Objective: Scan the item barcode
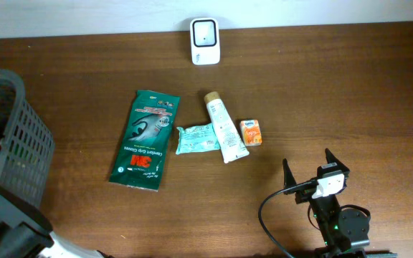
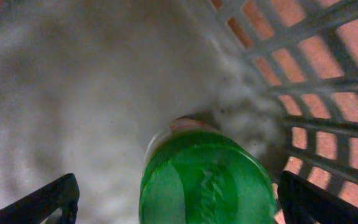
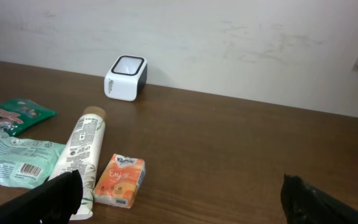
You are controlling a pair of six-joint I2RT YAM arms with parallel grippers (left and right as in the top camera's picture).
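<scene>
Jaws wide on my left gripper, released, with the green item lying loose between them down in the grey basket. Right gripper gapes empty over the table. Ahead: orange tissue pack, white tube, teal pouch. Farthest back, the scanner by the wall.
</scene>
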